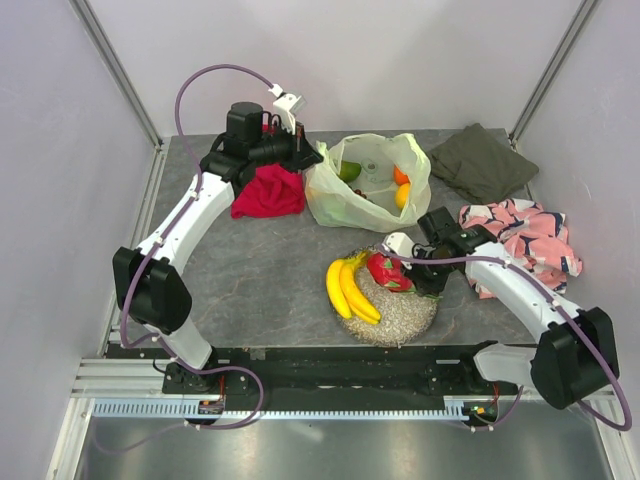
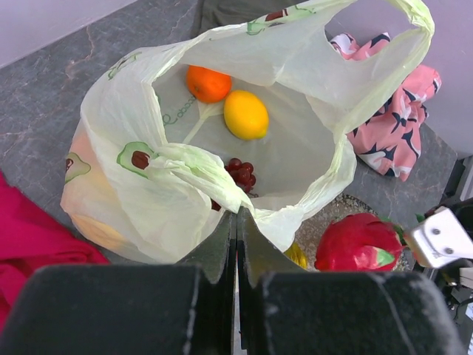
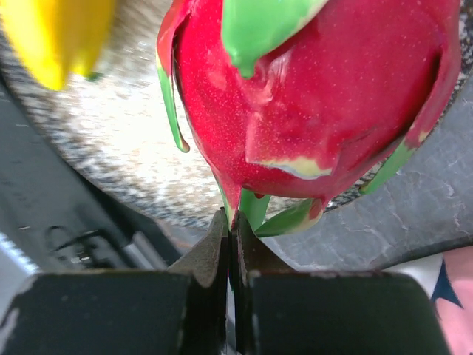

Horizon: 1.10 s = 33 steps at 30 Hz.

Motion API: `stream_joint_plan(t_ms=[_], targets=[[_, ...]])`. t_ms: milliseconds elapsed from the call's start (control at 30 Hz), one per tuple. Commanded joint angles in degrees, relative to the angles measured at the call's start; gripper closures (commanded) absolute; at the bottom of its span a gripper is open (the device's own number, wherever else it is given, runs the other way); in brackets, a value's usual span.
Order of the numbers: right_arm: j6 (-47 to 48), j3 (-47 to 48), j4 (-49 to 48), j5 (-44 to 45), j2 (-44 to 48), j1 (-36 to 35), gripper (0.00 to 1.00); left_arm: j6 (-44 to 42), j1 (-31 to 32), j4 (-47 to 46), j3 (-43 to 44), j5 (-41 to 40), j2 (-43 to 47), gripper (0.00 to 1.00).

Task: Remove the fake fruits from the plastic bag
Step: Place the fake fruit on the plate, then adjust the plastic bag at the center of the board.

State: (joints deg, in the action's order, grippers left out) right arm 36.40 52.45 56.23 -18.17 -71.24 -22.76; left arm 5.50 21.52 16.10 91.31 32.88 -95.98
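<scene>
Above, we see the plastic bag (image 1: 345, 205) behind the dish (image 1: 400, 322) — banana bunch (image 1: 350, 290) on it. Left wrist: left gripper (image 2: 236, 219) clamped tight on the bag's rim; orange (image 2: 208, 83), lemon (image 2: 245, 114), grapes (image 2: 240, 174) inside. Right wrist: right gripper (image 3: 230, 222) closed — pinching the dragon fruit (image 3: 318, 89) by its tip.

The bag (image 2: 295, 66) is pale green, avocado-printed — bananas (image 1: 350, 290) yellow, dragon fruit (image 3: 332, 96) red.

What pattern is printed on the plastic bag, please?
Small avocado halves, green with brown pits, on the pale yellow-green plastic bag; the left wrist view shows it best.
</scene>
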Motion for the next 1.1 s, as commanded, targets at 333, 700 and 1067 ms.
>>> stream_joint_plan(t_ms=[333, 700, 1067], targets=[[7.53, 7.56, -7.3, 5.53, -3.91, 0.0, 0.36, -2.33, 0.28, 0.25, -1.83, 2.71, 2.29, 0.98], [-4.75, 35.71, -1.93, -7.23, -7.67, 0.0, 0.51, -1.54, 1.24, -0.01, -3.77, 5.44, 2.38, 0.98], [-15.04, 38.87, -24.59, 13.68, -36.5, 4.81, 0.68, -1.63, 1.77, 0.16, -6.14, 7.11, 5.1, 0.98]])
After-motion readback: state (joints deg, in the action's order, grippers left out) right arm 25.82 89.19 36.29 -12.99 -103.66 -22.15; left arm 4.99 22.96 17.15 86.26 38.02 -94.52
